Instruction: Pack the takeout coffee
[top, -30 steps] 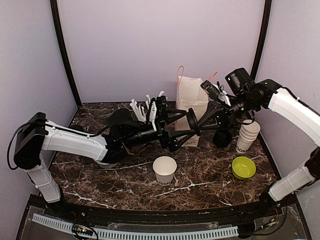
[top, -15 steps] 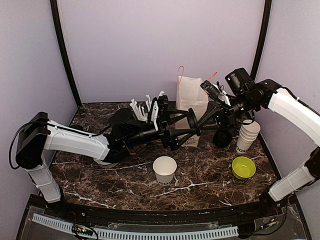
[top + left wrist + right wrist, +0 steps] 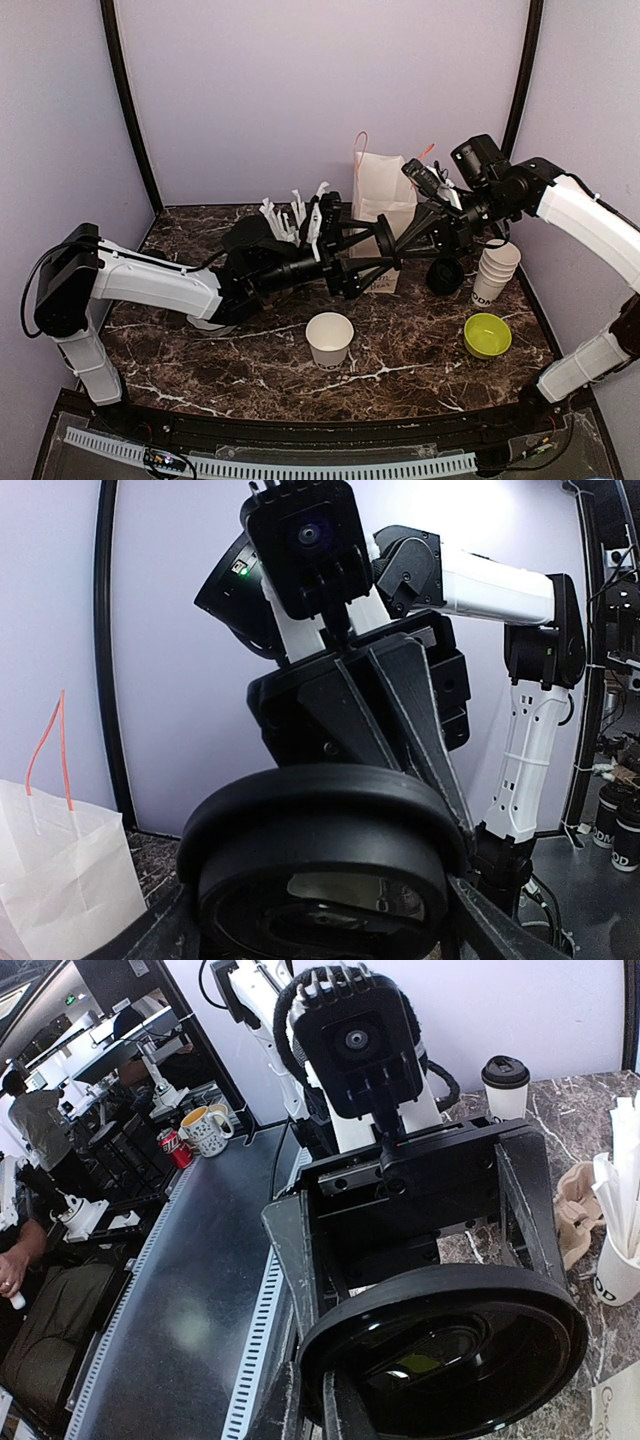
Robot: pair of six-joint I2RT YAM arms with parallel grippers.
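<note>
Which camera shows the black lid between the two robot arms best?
The right wrist view: the black lid looks big, round and nearly whole. The left wrist view shows it close too, but cut off at the bottom. The top view catches it only edge-on.

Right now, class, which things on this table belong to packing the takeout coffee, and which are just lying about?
Belong: lidded cup; open lettered cup; black lid in the right gripper; paper bag, probably.
Lying about: stack of lidless cups; green bowl; cup of straws.
</note>
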